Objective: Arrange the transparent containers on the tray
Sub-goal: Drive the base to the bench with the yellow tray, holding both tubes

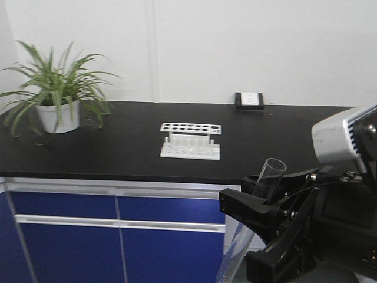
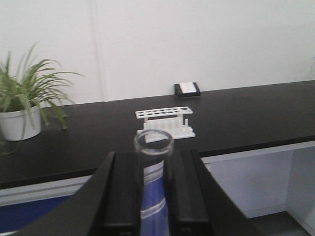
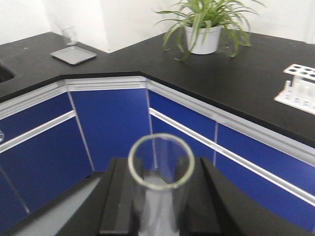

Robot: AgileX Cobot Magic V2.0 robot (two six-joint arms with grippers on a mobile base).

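When looking from the left wrist, find the left gripper (image 2: 153,160) at bottom centre, black jaws drawn in against both sides of a clear test tube (image 2: 153,189), upright, round rim uppermost and poking above the fingers. From the right wrist, likewise at bottom centre, see the right gripper (image 3: 160,164) with jaws narrowed onto a glass tube (image 3: 160,199), open rim toward the camera; cannot tell whether the same tube as the other. Beyond both, note blue cabinet fronts (image 3: 113,118) under a black surface (image 1: 118,147). On that surface, in the middle of the front-facing view, spot a white test-tube rack (image 1: 190,141); farther left, a green plant (image 1: 58,94) in a white pot; against the white wall (image 1: 235,41), a small black-and-white box (image 1: 249,100). At upper left of the right wrist view, far off on the corner stretch of surface, pick out a flat grey tray (image 3: 74,54) with a small clear beaker (image 3: 69,34) just behind it.
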